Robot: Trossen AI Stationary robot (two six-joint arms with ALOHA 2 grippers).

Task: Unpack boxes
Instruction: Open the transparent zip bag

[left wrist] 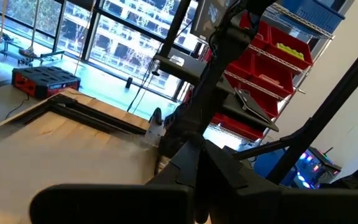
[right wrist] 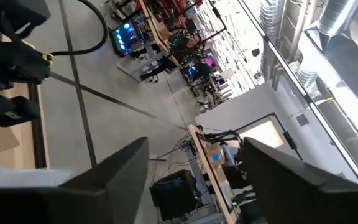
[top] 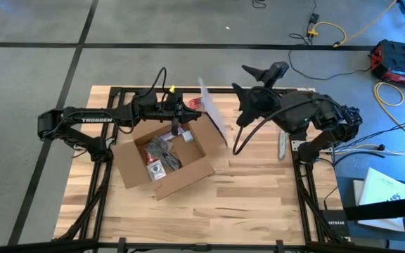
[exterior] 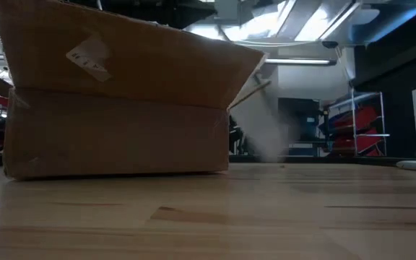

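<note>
Open box under left claw
The box (top: 164, 158) sits just below the closed left claw (top: 186, 112); the right claw (top: 248, 79) stands open, beside it; box contents indistinct.

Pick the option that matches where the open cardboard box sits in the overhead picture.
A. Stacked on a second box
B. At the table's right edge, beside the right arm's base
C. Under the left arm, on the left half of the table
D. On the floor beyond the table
C: the cardboard box lies open on the table, left of centre, with the left gripper at its far edge.
</note>
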